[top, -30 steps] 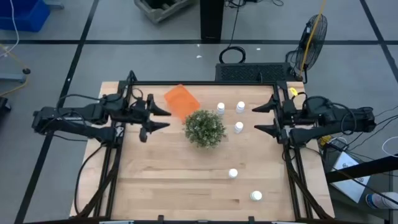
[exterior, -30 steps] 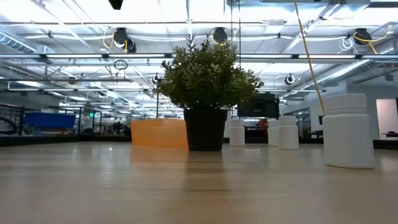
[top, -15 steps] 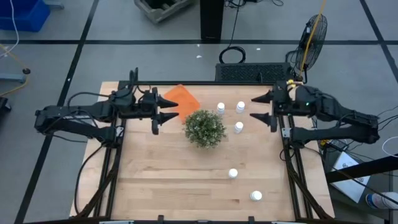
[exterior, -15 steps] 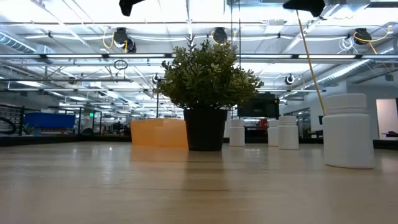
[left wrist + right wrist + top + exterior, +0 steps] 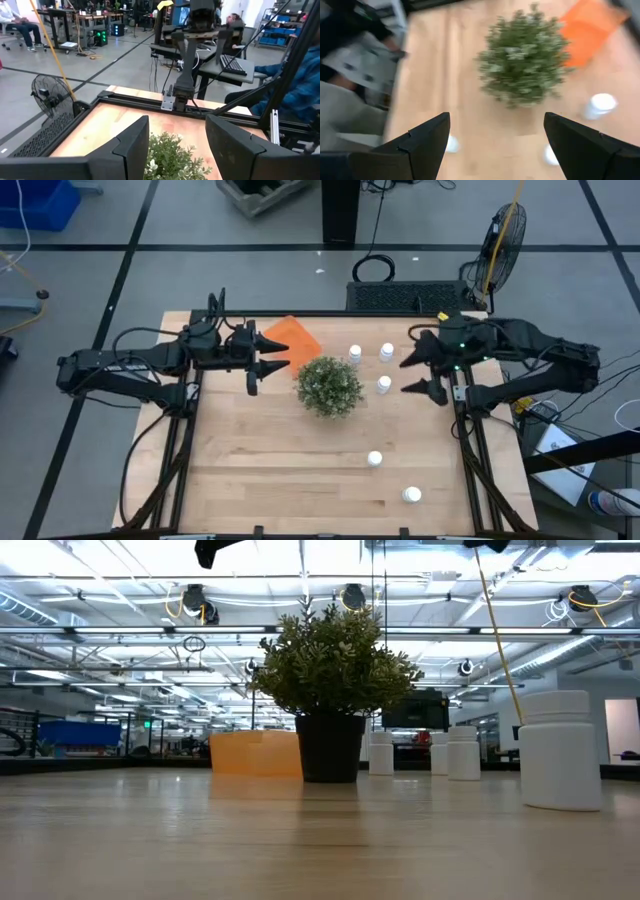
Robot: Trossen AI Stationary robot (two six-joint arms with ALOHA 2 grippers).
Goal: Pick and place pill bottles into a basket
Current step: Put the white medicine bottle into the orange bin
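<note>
Several white pill bottles stand upright on the wooden table: three (image 5: pixel 355 354) (image 5: pixel 387 352) (image 5: pixel 384 385) right of the green plant (image 5: pixel 329 386), two (image 5: pixel 375 459) (image 5: pixel 412 495) toward the near edge. The orange basket (image 5: pixel 292 340) lies flat on the table, far-left of the plant. My left gripper (image 5: pixel 280 354) hovers open and level above the basket's near side, pointing at the plant (image 5: pixel 172 160). My right gripper (image 5: pixel 404 376) hangs open, tipped down, just right of the bottle trio; its wrist view shows the plant (image 5: pixel 527 55), basket (image 5: pixel 590 30) and a bottle (image 5: pixel 601 104).
The potted plant (image 5: pixel 335 690) stands mid-table between both arms, its black pot on the wood. A dark metal frame (image 5: pixel 330 313) borders the table. Bare wood lies near the front left. Beyond the table stand a fan (image 5: pixel 505 235) and workbenches.
My right gripper has stayed just right of the three bottles, sunk a little and tipped from level to slanting down. My left gripper has gone a short way toward the plant and far edge, then kept still. Nothing on the table has moved.
</note>
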